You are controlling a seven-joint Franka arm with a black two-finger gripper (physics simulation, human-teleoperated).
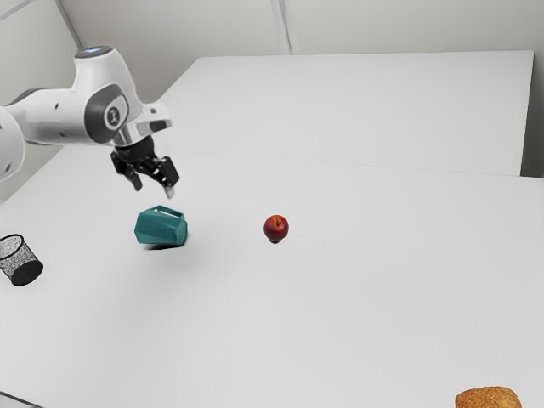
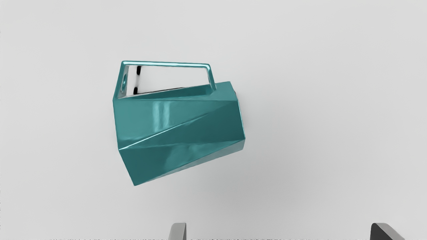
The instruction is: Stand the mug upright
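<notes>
Mug: lies on its side on the desk, long axis roughly nine-to-three o'clock in the exterior view, handle toward twelve.
Pincer: twelve o'clock from the mug, wide open, empty; its spread nearly parallels that axis, so gripping across the body likely needs turning.
Apple: three o'clock.

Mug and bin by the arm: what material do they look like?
Mug: glossy, hard, probably glazed ceramic or enamelled metal; bright streaks on teal facets, sharp edges. Could be shiny plastic.
Bin: likely thin dark metal mesh, as the wall is speckled and see-through; the base looks solid, matte black.
</notes>
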